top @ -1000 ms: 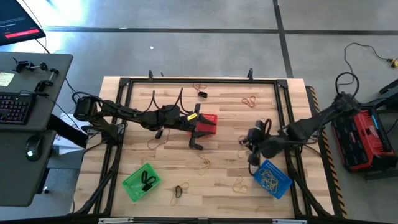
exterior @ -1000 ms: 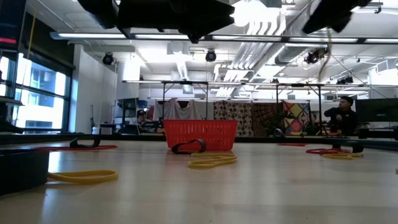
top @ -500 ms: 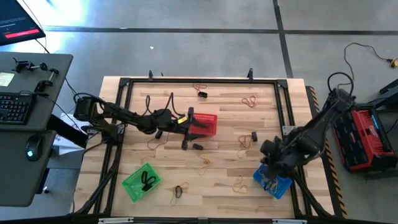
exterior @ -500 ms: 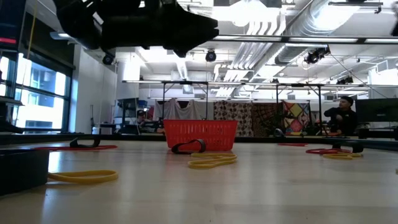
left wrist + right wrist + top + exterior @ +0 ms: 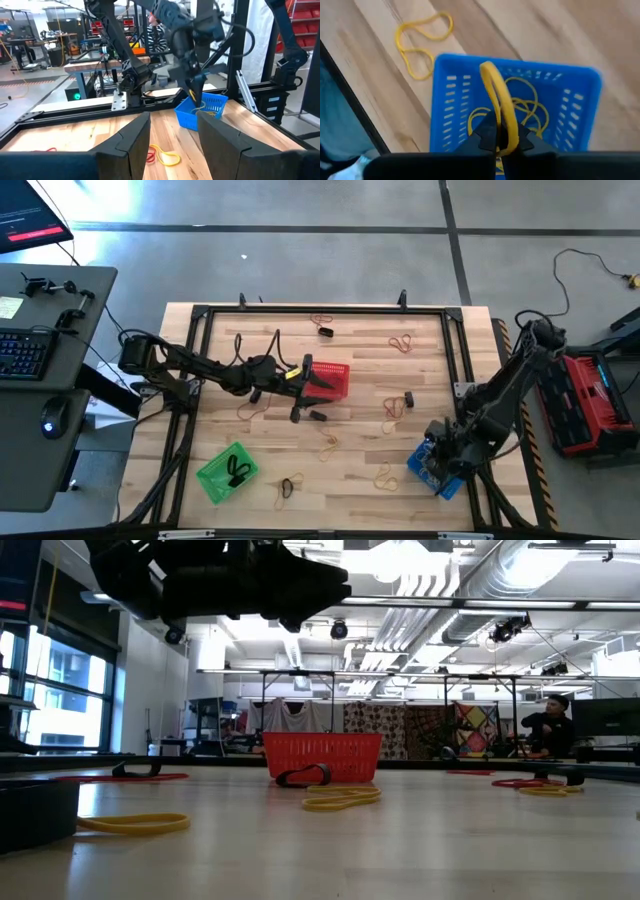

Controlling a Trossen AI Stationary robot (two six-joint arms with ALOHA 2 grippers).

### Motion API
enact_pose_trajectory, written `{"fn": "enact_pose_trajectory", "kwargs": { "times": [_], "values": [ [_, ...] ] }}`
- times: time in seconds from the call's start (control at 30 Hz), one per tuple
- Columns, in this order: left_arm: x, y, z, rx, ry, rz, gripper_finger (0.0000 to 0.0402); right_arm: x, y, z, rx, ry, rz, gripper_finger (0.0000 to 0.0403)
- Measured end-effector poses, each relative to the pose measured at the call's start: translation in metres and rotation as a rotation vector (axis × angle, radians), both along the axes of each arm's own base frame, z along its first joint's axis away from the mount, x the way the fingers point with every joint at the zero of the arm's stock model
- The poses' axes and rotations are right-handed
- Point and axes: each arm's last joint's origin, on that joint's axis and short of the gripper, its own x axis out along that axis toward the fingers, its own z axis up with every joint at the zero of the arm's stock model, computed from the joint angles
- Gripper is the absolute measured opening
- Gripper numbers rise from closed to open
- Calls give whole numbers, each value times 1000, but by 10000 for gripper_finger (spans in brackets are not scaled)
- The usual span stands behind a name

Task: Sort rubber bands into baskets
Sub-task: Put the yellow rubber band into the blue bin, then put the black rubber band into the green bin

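The right gripper (image 5: pixel 497 142), clenched on a yellow band (image 5: pixel 497 102), hung directly over the blue basket (image 5: pixel 450 100) near the tabletop's (image 5: pixel 350 490) front right corner, where more yellow bands already lay. The band stood up in a tall loop from the closed fingertips; on release it seemed liable to cling to a finger or spring off the lattice rim and land beside the loose yellow band (image 5: pixel 422 42) outside the basket. The left gripper (image 5: pixel 297 408), jaws apart and empty, hovered beside the red basket (image 5: pixel 330 377), well above the tabletop. The green basket (image 5: pixel 228 472) sat front left.
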Motion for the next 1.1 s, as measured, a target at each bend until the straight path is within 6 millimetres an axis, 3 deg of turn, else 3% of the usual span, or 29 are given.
{"fn": "enact_pose_trajectory", "kwargs": {
  "times": [0.17,0.37,0.77,0.97,1.1],
  "values": [
    [0,0,0,0,0,0,157,-4,1,-17,52,-4,22,0],
    [0,0,0,-23,5,1,157,-8,3,-20,77,17,14,5],
    [0,0,0,-24,6,2,157,-9,4,-20,122,78,-15,90],
    [0,0,0,-23,5,2,157,-9,4,-20,126,79,-13,81],
    [0,0,1,-22,3,6,157,-6,9,-4,131,80,7,51]
  ]
}}
